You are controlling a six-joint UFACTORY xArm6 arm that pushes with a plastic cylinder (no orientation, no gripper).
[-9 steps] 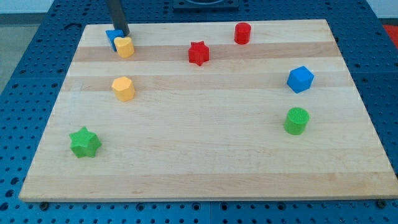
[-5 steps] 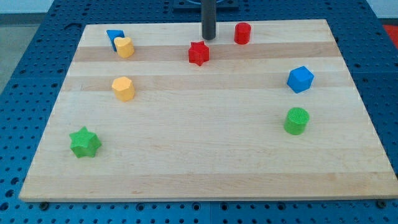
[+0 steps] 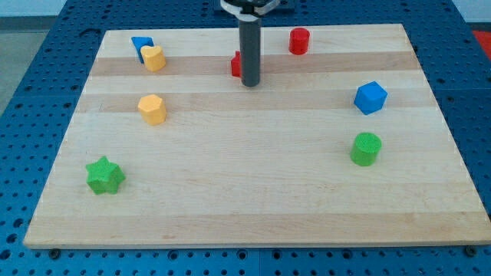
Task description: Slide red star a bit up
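The red star (image 3: pixel 236 64) lies near the top middle of the wooden board (image 3: pixel 253 192); the rod hides most of it and only its left edge shows. My tip (image 3: pixel 251 83) rests on the board just below and slightly right of the star, close to it; contact cannot be told.
A red cylinder (image 3: pixel 299 41) is at the top, right of the rod. A blue block (image 3: pixel 140 45) and a yellow heart (image 3: pixel 154 58) touch at the top left. A yellow hexagon (image 3: pixel 153 109), a green star (image 3: pixel 105 175), a blue cube (image 3: pixel 370 97) and a green cylinder (image 3: pixel 366 149) lie around.
My tip moved from the top left blocks across to the right, then down past the red star to its lower side. No block has visibly moved.
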